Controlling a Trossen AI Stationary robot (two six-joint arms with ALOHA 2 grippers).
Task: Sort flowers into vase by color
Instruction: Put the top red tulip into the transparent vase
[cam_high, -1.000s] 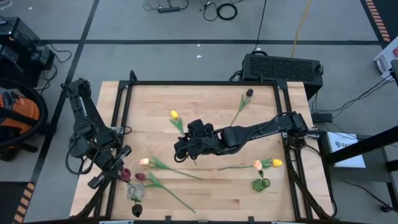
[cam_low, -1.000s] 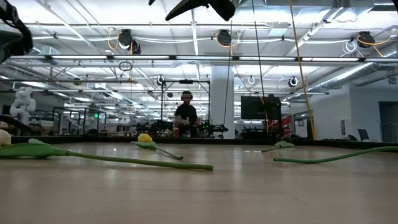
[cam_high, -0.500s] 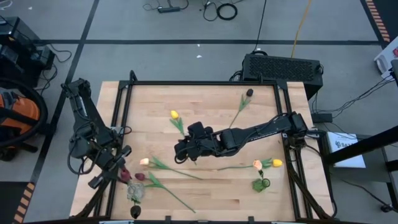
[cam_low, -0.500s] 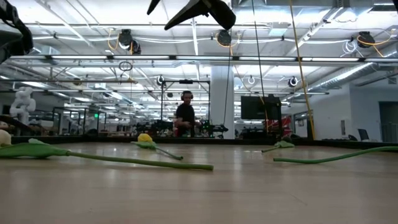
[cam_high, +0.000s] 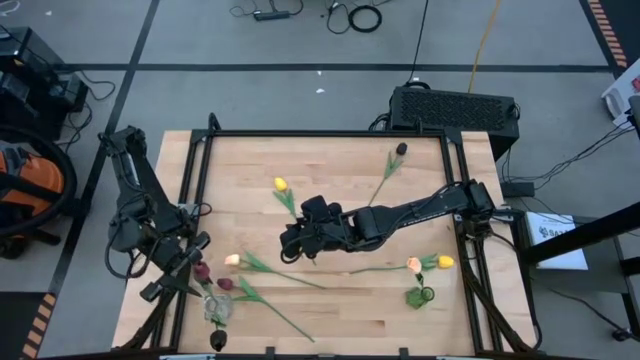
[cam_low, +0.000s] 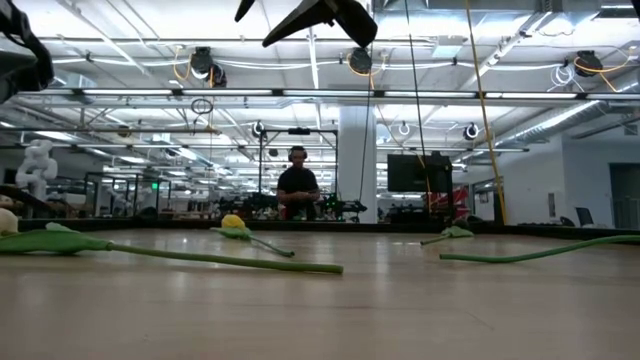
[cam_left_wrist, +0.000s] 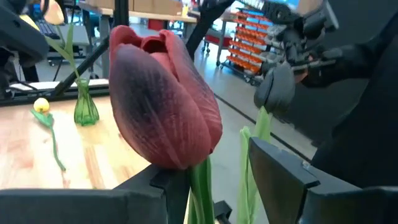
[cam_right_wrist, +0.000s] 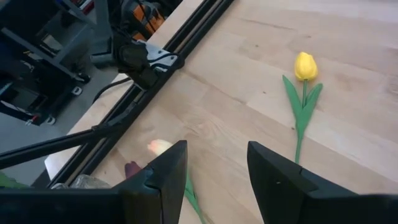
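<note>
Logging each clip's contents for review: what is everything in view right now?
Table: one, light wood, centre.
Yellow tulips: two; mid-table, right edge.
Peach tulips: two; left, right.
Dark red tulips: at least two; near left, between the left fingers.
Green vase: one, near right.
Clear vase: one, near left corner.
Black box: one, behind table.
Person: one, dark top, room behind.
Left gripper: open, left edge.
Right gripper: open, empty, over mid-table.
</note>
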